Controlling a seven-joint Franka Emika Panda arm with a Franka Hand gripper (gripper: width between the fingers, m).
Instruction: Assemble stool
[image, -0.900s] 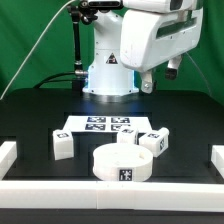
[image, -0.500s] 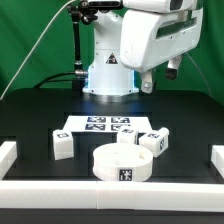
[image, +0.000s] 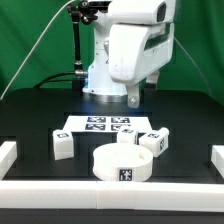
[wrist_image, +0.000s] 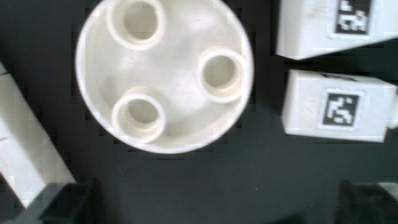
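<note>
The table (image: 30, 115) is carrying every loose part, with nothing yet being joined. The end effector (wrist_image: 205, 206) is hanging above it, jaws spread wide and gripping nothing. The round seat (image: 122, 165) is lying near the front rail (image: 60, 190), its three sockets (wrist_image: 219, 70) facing up. One block leg (image: 62, 146) is lying toward the exterior view's left, and two more legs (image: 153, 141) just behind the seat. A first pick is probably being prepared. The descent is best centred over one leg, with its flat sides squared to the jaws and its neighbours left undisturbed.
</note>
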